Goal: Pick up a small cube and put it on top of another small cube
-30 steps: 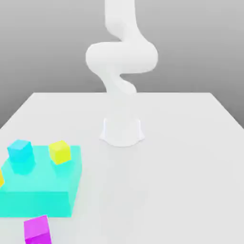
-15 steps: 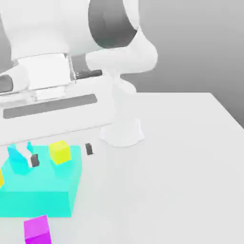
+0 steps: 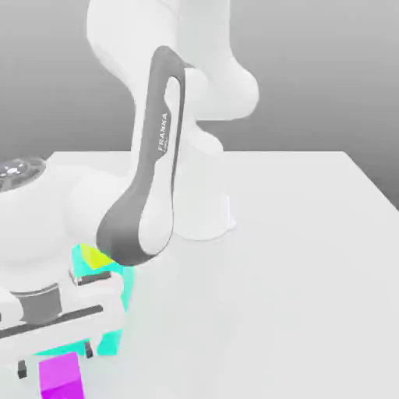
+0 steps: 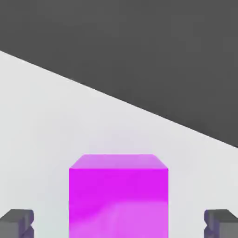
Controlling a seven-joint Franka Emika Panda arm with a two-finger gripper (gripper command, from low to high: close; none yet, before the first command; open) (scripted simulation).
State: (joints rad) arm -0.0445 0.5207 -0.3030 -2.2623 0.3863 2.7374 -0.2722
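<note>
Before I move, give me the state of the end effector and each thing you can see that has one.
White two-finger end effector: open, above the tabletop, fingertips either side of the magenta cube, not gripping it.
Small plain magenta cube: ungrasped, not stacked on another cube.
Small yellow cube: partly hidden behind the arm.
Wide turquoise block: partly covered by the arm.

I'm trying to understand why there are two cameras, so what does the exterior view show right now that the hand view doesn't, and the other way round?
Only the exterior view: the white robot arm with dark grey trim, part of the yellow cube, and parts of the turquoise block.

Only the hand view: the dark grey area past the pale tabletop's straight edge.

Both: the magenta cube, the pale tabletop and the open two-finger gripper, its fingertips either side of the cube in the hand view.
</note>
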